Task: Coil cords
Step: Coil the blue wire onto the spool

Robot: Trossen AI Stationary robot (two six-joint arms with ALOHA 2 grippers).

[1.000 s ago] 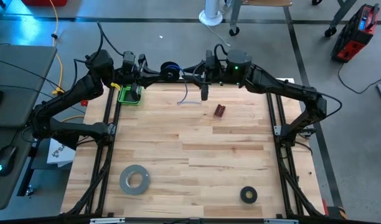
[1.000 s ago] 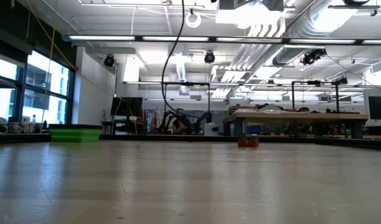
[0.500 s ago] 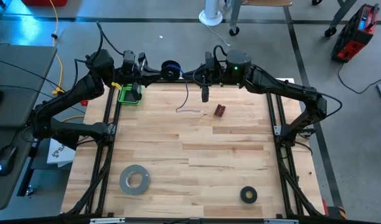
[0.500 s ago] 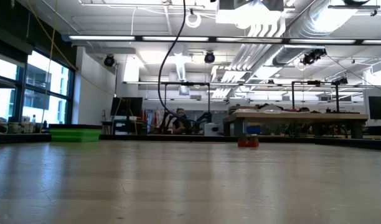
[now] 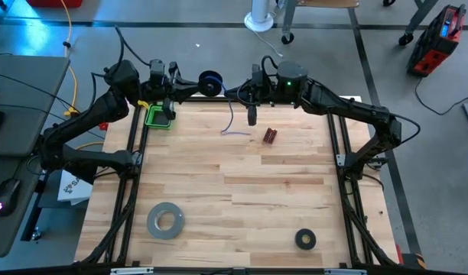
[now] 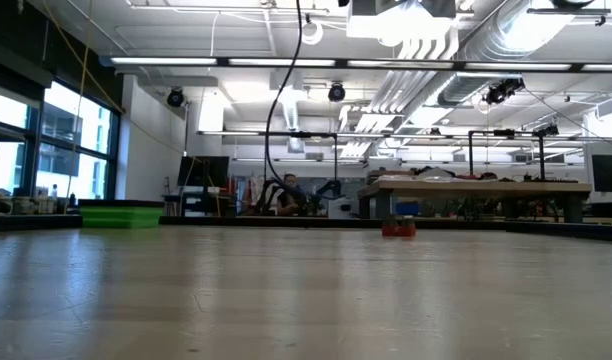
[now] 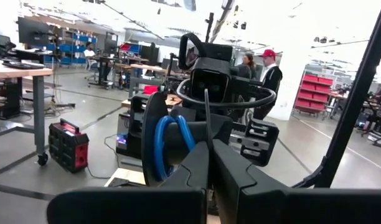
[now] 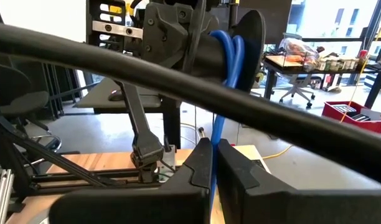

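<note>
Two dark robot arms meet at the far edge of a wooden table (image 5: 242,191), seen from above.

The left gripper (image 5: 190,86) is closed on a small black round spool (image 5: 209,82), holding it in the air just past the table's far edge. Several turns of blue cord (image 7: 167,138) are wound on the spool, whose axle lies roughly level, pointing front to back.

The right gripper (image 5: 251,116) hangs just to the right of the spool, fingers pointing nearly level. Its fingers are closed on the cord, which runs up between them to the spool in the right wrist view. The spool therefore lies to the left of this gripper and slightly farther away; the right arm is the one nearer the loose cord.

The free end of the cord drops below the right gripper and hangs in the air above the wood, its end bent into a short tail (image 5: 235,134) running left to right, just left of a small dark red block (image 5: 270,136). Judging from this, the coming move turns on carrying that slack around the level axle.

Counted: one cord, one spool, one red block, one green tray (image 5: 159,116) at the far left corner, one large grey tape roll (image 5: 165,219) near left, and one black ring (image 5: 305,239) near right.
</note>
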